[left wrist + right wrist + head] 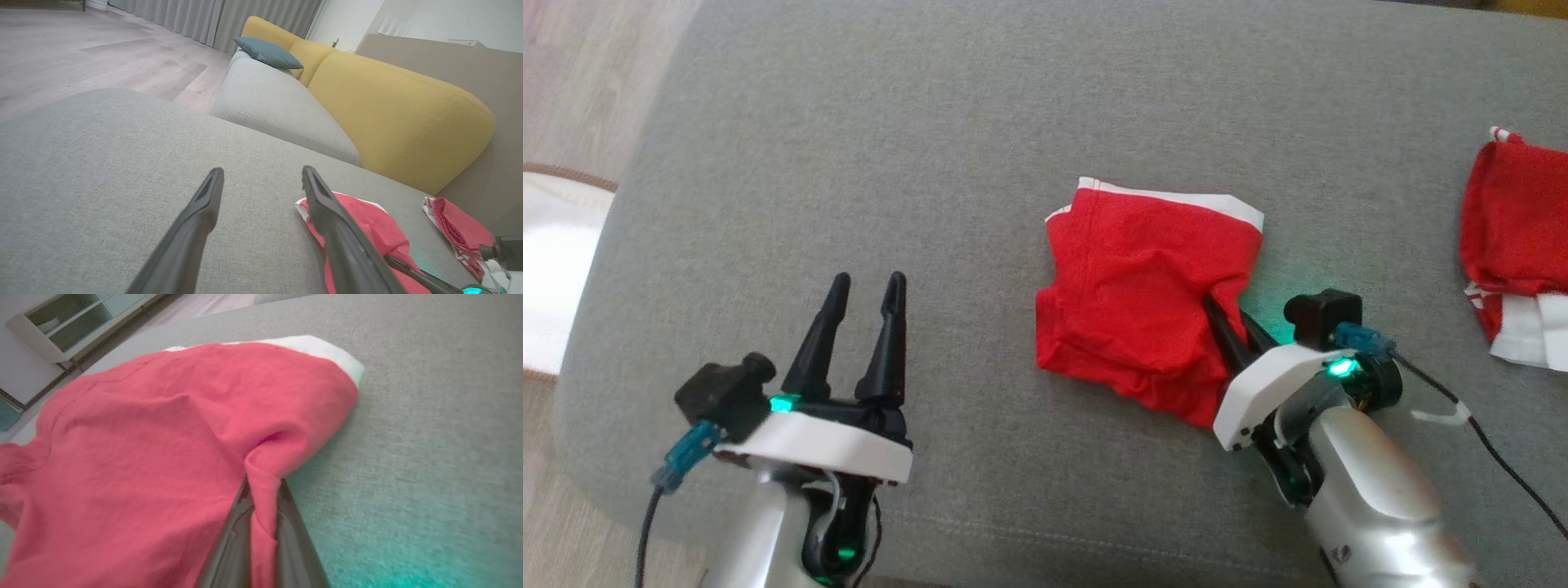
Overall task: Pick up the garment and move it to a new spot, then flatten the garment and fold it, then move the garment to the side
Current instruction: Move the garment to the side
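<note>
My right claw pinches the red garment at its edge; my left claw gapes empty. The garment looks folded, so I judge it needs a gentle lift, then carrying aside.

The right end effector is closed on a raised ridge of the garment, and the red cloth is pinched between its two dark fingers and runs down between them. The garment lies rumpled on the grey cushion, and its white band is on the side farthest from the camera. Its left part reaches toward the cushion's far edge (beyond that edge stands a pale cabinet with open shelves). A green glow tints the cushion at the bottom right.
</note>
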